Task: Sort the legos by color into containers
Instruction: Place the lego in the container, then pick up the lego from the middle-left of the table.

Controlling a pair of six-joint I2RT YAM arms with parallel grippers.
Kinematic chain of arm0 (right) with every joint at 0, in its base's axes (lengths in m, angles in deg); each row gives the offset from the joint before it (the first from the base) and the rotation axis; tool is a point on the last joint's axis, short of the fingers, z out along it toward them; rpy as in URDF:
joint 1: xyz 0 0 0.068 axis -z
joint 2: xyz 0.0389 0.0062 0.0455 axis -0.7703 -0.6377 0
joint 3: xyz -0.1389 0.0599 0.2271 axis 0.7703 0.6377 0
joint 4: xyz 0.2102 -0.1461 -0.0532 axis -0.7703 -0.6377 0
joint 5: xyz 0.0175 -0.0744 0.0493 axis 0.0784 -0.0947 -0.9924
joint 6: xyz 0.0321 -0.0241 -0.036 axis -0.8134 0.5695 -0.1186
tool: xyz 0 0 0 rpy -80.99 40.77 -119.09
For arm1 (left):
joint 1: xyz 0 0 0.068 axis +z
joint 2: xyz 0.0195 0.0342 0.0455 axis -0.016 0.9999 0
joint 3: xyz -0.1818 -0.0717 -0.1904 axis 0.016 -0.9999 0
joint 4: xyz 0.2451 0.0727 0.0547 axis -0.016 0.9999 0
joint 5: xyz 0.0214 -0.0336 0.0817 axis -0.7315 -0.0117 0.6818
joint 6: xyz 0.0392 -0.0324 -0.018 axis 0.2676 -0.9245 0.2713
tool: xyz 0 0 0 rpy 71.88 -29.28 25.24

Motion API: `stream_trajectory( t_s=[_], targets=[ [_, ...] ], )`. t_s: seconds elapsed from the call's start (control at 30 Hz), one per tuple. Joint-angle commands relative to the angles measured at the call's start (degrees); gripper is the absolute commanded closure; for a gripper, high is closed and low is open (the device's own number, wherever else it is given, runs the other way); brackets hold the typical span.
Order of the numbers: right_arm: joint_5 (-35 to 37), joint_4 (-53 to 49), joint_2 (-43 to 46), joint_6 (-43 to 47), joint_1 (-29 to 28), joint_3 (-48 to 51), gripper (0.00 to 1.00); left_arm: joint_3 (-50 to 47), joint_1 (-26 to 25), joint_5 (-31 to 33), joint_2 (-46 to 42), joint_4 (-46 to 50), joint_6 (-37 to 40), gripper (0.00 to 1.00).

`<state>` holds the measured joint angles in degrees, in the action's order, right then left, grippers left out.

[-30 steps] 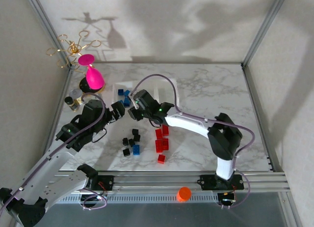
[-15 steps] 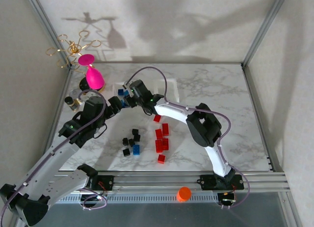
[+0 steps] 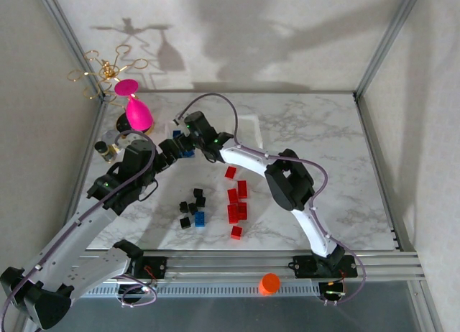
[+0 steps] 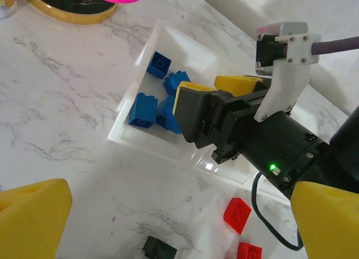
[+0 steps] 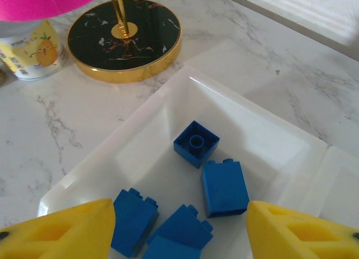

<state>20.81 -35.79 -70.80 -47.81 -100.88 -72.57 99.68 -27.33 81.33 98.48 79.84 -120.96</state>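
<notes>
We see the right arm reaching a long way from its base at the near right of the table (image 3: 323,138). It rises to a sharply bent elbow over the middle. From there its white forearm runs far and left, and the right gripper (image 3: 192,131) tips down over the leftmost bin of the containers (image 3: 248,127). Its yellow fingers (image 5: 61,234) stand partly apart with nothing between them. In the right wrist view we look past them straight into the bin. Several blue legos (image 5: 225,188) lie bunched on that bin's floor, one with its hollow underside facing up.

The left arm comes up from the near left corner and is folded at the elbow. The left gripper (image 3: 169,149) hangs just near and left of the right one, close beside the tray's left end. Its jaws are spread wide and hold nothing. In the left wrist view they frame the right gripper (image 4: 216,88) and the white bin wall (image 4: 146,46).

The other legos lie loose on the marble, nearer than the tray and between the two arms. There is a cluster of red legos (image 3: 237,203), some black legos (image 3: 192,204) to their left, and a single blue brick (image 3: 199,218).

A pink goblet (image 3: 136,111) stands left of the tray, and a small jar (image 5: 31,51) stands just beside its gold-rimmed black base (image 5: 124,37).
</notes>
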Motion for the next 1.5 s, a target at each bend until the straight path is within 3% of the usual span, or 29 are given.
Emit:
stream_trajectory(
  t_s=[0.0, 0.3, 0.53, 0.9, 1.23, 1.47],
  targets=[
    [-2.10, -0.08, 7.09, -1.15, 0.18, 2.78, 0.35, 0.09, 0.40, -1.21, -0.68, 0.30, -1.08, 0.00],
    [-2.29, -1.51, 23.20, -5.60, 0.40, 19.94, 0.27, -1.96, -2.21, -4.61, -2.32, 2.62, -2.05, 0.00],
    [-7.71, -3.62, 36.02, -10.29, 0.37, 35.91, 0.21, -6.01, -9.05, -5.45, -2.69, 5.13, -4.48, 0.00],
    [-14.78, -14.65, 50.27, -15.41, 1.37, 49.77, 0.05, -12.19, -19.86, -8.12, -1.00, 5.40, -11.94, 0.08],
    [-18.35, -18.57, 59.31, -19.27, 2.63, 57.52, 0.01, -11.56, -30.27, -5.75, 11.28, 2.37, -15.62, 0.21],
    [-20.89, -18.21, 62.80, -21.54, 4.97, 59.90, 0.01, -10.35, -32.98, -4.53, 19.73, 1.87, -15.55, 0.28]
  ],
)
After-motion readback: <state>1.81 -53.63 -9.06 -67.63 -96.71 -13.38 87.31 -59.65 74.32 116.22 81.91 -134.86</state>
